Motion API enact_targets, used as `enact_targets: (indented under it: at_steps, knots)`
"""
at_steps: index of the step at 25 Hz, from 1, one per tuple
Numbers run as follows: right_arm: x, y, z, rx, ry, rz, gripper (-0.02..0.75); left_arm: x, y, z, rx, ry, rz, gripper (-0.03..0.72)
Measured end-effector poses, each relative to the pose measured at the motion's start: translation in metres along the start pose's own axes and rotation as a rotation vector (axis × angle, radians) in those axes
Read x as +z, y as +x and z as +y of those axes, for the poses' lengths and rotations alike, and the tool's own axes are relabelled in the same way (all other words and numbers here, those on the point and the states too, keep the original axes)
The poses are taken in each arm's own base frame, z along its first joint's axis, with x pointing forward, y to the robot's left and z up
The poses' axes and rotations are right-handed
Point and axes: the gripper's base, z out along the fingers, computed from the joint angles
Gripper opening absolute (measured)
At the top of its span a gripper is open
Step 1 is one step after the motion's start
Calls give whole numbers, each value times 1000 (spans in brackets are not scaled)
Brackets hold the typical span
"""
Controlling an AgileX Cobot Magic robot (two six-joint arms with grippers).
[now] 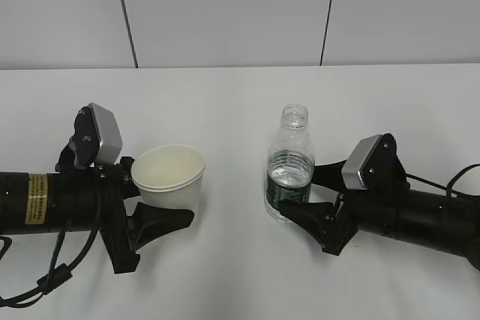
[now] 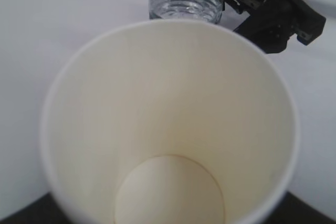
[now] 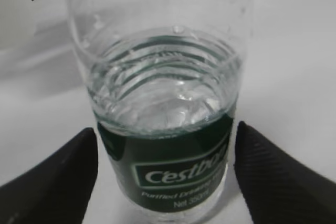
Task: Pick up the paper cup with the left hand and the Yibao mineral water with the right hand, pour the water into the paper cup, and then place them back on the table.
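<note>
Grasping is the step in hand, and it is half done. The left gripper (image 1: 177, 198) sits around the cup (image 1: 169, 177), one finger crossing in front of its base, and by my reading it is clamped on the cup wall, though no view shows the contact itself. The right gripper (image 1: 301, 194) is released: its fingers (image 3: 58, 177) stand either side of the bottle (image 1: 290, 174) at label height with clear gaps. The bottle stands upright on the desk (image 1: 240, 103), uncapped and roughly half full. It is to the right of the cup and apart from it.

Next, the right gripper should close on the label band, firmly enough to hold but not enough to crush the thin ribbed plastic. Both arms can then lift, and the bottle mouth must come over the cup rim before tipping.

The exterior view alone shows both arms, the spacing of cup and bottle, and the open neck. The left wrist view shows the cup's inside, dry and empty. The right wrist view shows the finger gaps and the water level.
</note>
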Motion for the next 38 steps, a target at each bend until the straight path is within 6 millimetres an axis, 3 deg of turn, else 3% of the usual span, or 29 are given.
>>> enact_targets:
  at_steps: [10, 18, 32, 38]
  knots:
    - [10, 0, -7, -17, -7, -16, 592, 0, 0, 0, 0, 0, 0, 434]
    - [24, 2, 0, -21, -35, -20, 592, 0, 0, 0, 0, 0, 0, 434]
    - [25, 0, -2, -7, -5, -24, 590, 0, -1, -1, 5, 7, -16, 434]
    - [25, 0, -2, -7, -5, -24, 470, 0, -2, -1, 11, 8, -19, 434]
